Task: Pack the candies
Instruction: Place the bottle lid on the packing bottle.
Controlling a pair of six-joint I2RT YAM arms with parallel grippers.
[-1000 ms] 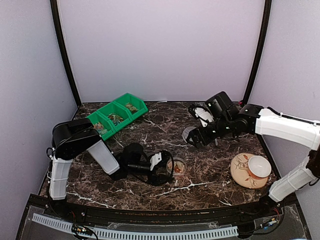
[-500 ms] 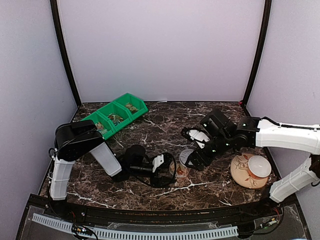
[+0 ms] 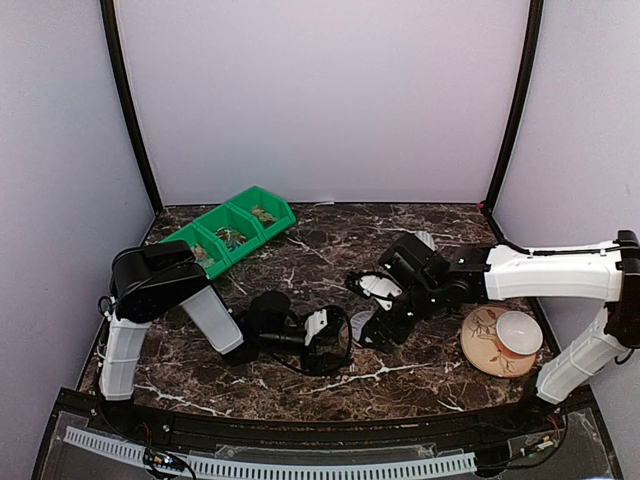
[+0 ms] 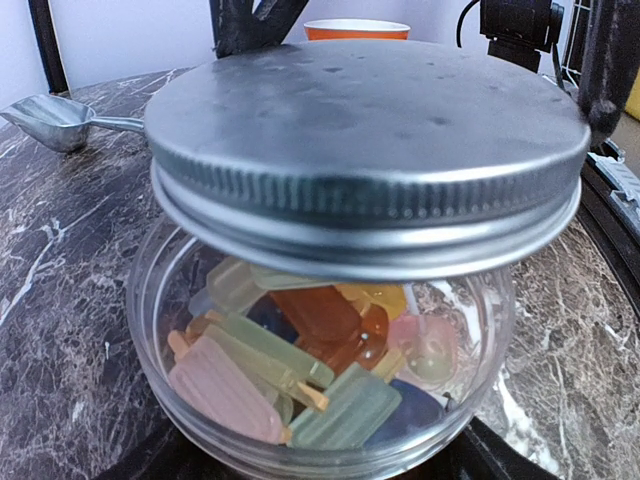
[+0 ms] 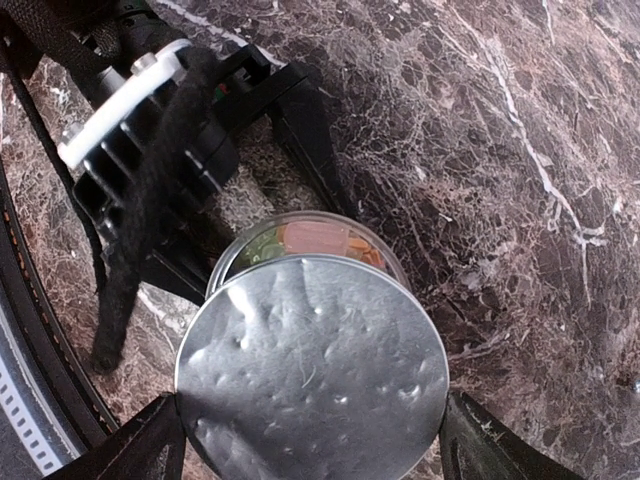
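A glass jar [image 4: 320,400] holds several candies [image 4: 320,360] in orange, green, pink, yellow and blue. My left gripper [image 3: 338,340] is shut on the jar near the table's middle front, its black fingers [image 5: 300,120] flanking the glass. My right gripper [image 5: 315,440] is shut on a round metal lid [image 5: 312,370]. It holds the lid just above the jar mouth, tilted and offset, so part of the rim [image 5: 310,228] and the candies still show. In the top view the right gripper [image 3: 368,325] sits right beside the left one.
A metal scoop [image 4: 60,120] lies on the marble behind the jar. Green bins [image 3: 232,232] with more candies stand at the back left. A plate with a white cup [image 3: 500,340] is at the right front.
My right arm has swung left and down with the lid, from behind the jar to directly over its mouth. The left gripper and jar have stayed put.
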